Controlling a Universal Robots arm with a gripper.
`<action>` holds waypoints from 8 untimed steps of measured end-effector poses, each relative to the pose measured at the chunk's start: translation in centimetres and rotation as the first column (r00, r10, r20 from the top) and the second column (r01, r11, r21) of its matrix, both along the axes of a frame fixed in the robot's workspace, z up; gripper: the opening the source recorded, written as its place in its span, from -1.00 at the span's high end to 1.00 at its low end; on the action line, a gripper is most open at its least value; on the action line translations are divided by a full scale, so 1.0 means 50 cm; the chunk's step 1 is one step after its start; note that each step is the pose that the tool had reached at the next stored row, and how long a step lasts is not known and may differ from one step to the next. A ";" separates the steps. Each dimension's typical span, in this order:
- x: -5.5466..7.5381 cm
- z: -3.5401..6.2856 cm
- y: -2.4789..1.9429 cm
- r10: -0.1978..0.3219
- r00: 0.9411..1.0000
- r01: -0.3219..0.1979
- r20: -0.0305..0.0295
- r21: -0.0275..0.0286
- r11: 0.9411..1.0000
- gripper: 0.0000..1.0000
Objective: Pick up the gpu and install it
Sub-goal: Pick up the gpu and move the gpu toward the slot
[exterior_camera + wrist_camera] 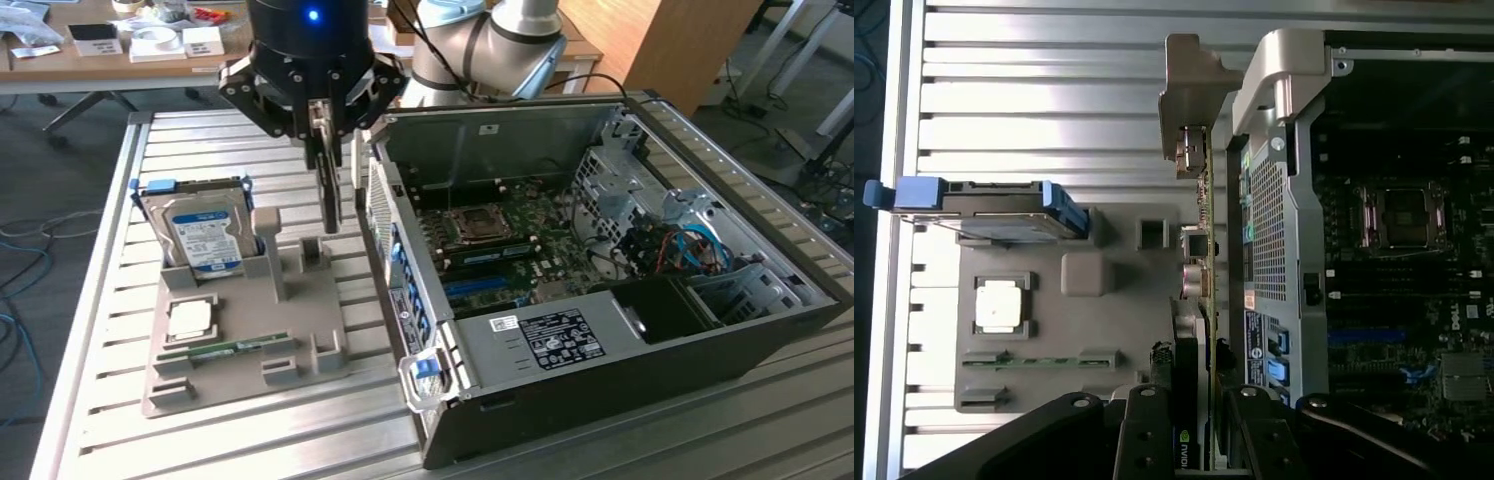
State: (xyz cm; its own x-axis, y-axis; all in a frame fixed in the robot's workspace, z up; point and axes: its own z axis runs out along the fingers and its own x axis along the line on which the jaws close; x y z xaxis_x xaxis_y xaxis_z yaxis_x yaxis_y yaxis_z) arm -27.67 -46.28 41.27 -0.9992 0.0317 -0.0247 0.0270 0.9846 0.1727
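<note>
Firmly clamped, the gripper (323,125) has its two fingers (1146,435) pressed on either face of the gpu (328,195), holding the card on edge so it hangs straight down. In the wrist view the green board shows edge-on with its pale metal bracket (1191,95) at the far end. The card hangs over the grey parts holder (307,375), just beside the outer wall of the open computer case (627,380). Its lower end comes close to the holder's upright posts; whether it touches them I cannot tell.

On the same holder, toward the exterior view's left, a hard drive (200,235) with blue rails stands upright in its slot. Nearer the camera a processor (191,318) lies flat in its pocket, with a narrow RAM stick (227,349) in front of it.

Inside the case, the motherboard (501,235) lies exposed, with its processor socket (478,222) near the middle.

Everything rests on a slatted aluminium table (80,380). Behind it are the robot arm (494,40), a wooden desk (80,65) carrying small boxes, and a wooden cabinet (667,40). Loose cables (27,240) trail on the grey floor.
</note>
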 end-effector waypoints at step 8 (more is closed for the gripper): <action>0.011 0.007 0.0000 0.000 1.000 0.000 0.000 0.022 1.000 0.47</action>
